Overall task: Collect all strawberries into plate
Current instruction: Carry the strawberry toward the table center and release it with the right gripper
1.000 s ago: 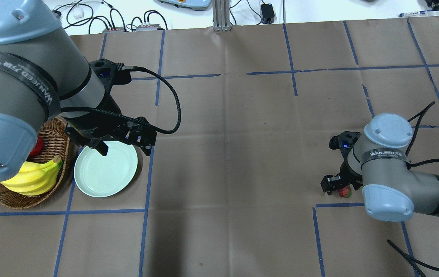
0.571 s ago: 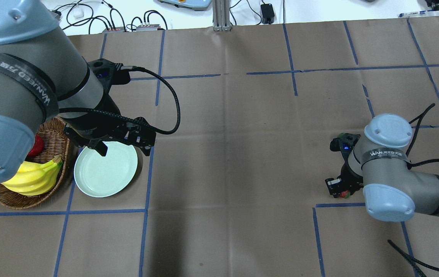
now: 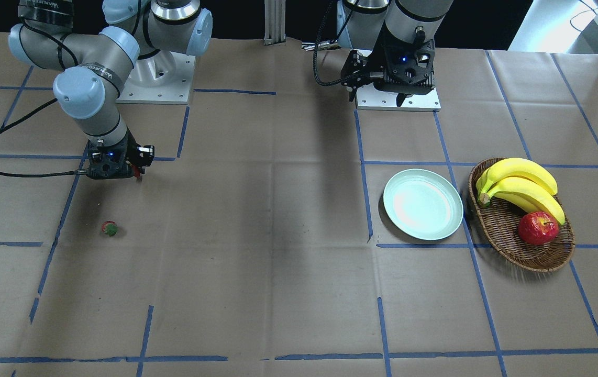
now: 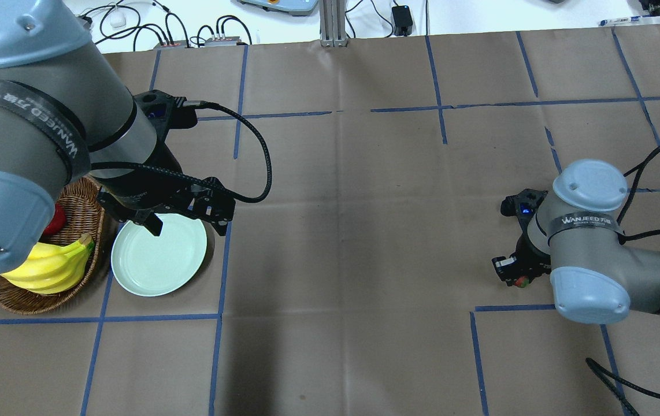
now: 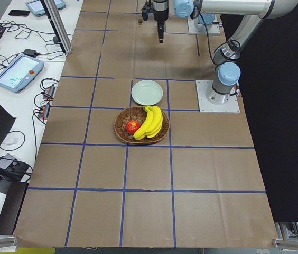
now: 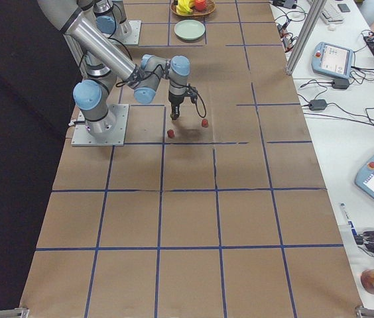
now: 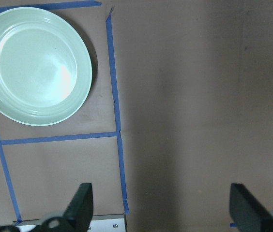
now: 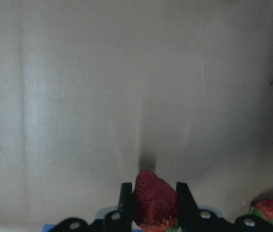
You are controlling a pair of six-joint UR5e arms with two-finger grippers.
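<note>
Still down at the worktop (image 4: pixel 364 231), the right pincer (image 4: pixel 516 281) is clamped on one strawberry (image 8: pixel 154 199) (a second strawberry (image 8: pixel 271 212) lies nearby), ready for carrying to the plate (image 4: pixel 156 274).

Plate (image 3: pixel 423 204) just beside basket (image 3: pixel 540 257) holding bananas (image 3: pixel 521 183) and apple (image 3: pixel 538 228), robot's left end; strawberries (image 6: pixel 205 123) well apart, right end, one strawberry (image 8: pixel 154 202) between right gripper (image 8: pixel 154 190) fingers.

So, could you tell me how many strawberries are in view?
3. One strawberry is in the right gripper, another on the table just beside it, the third further out.
</note>
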